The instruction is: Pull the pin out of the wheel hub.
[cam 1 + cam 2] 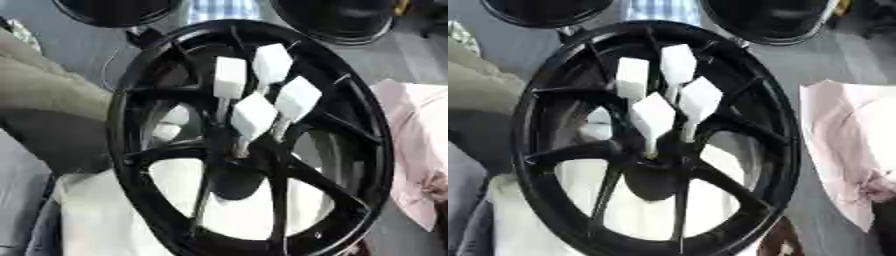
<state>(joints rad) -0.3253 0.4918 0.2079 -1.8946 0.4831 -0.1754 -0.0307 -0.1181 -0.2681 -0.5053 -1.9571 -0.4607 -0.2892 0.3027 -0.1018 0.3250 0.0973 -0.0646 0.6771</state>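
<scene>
Grey floor shows behind and beside the work, with two dark round shapes at the far edge and a pink cloth (411,150) lying at the right. A black spoked hub (131,125) fills the middle of both views, standing or leaning over a white surface (96,215) seen through its lower openings. Four pins (654,117) rise from the centre of the hub, each a thin pale metal stem topped by a white block-shaped head; the heads cluster close together above the hub's middle, the nearest one lowest and most forward, the stems running down into the dark centre where their seating is hidden. No robot hand shows in either view, so neither hand's state nor pose can be told. Judging from the look of them, the pins should be light and stiff, their stems narrow and probably smooth, so the blocky white head is the better place to take hold, pinched across its flat faces. The nearest pin seems the easiest to reach, since the others crowd behind it and a hand closing on one could knock its neighbours. A pull would likely need to follow the line of the stem, which tilts toward the upper right, or the pin may bind in its hole. The hub looks heavy and rigid, unlikely to shift much.
</scene>
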